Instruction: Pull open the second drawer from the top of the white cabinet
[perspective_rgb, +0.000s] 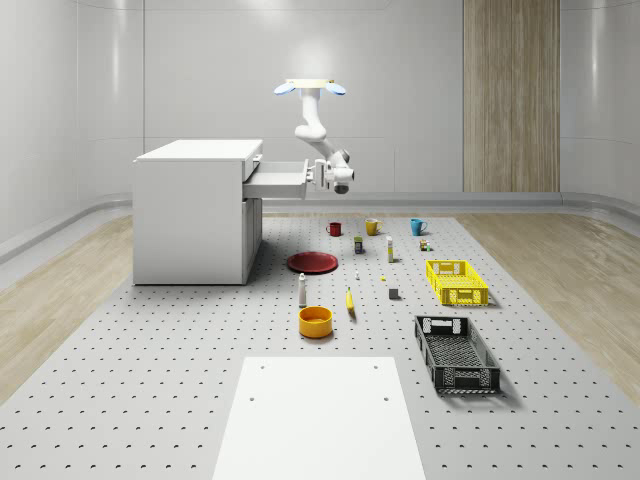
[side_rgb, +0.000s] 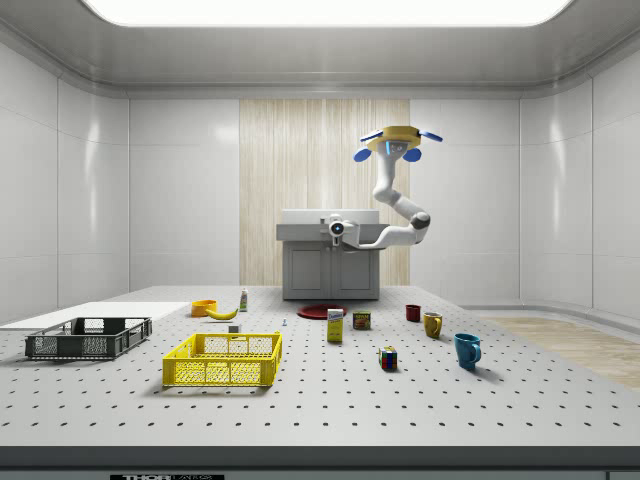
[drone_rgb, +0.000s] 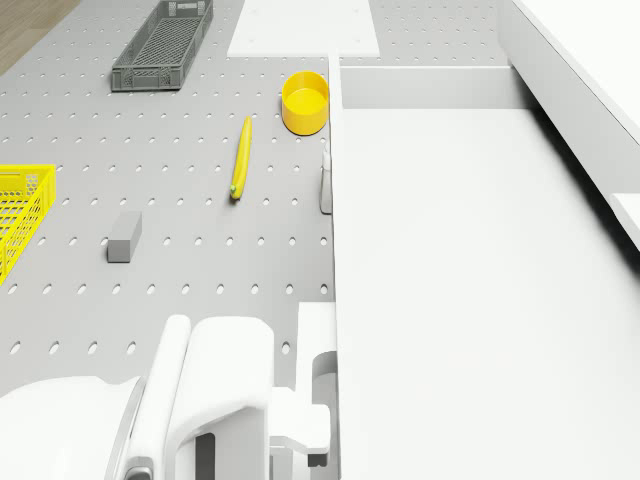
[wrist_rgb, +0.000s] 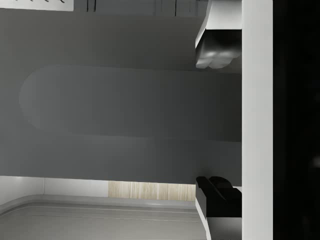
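One white cabinet (perspective_rgb: 192, 210) stands on the perforated floor (perspective_rgb: 150, 380), one drawer (perspective_rgb: 275, 178) pulled out below its top. The drone (perspective_rgb: 311, 88) hovers just beyond the drawer's front, and its claw (perspective_rgb: 322, 173) is at that front edge (fingers (wrist_rgb: 215, 50) apart in the wrist view, either side of the white front panel). The whole-scene view shows three mugs (perspective_rgb: 372, 227), two crates (perspective_rgb: 457, 282), one bowl (perspective_rgb: 315, 321), one banana (perspective_rgb: 350, 300) and one red plate (perspective_rgb: 313, 262); the drone view shows the drawer's bare inside.

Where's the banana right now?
In the whole-scene view the banana lies on the floor right of the orange bowl, in front of the red plate.
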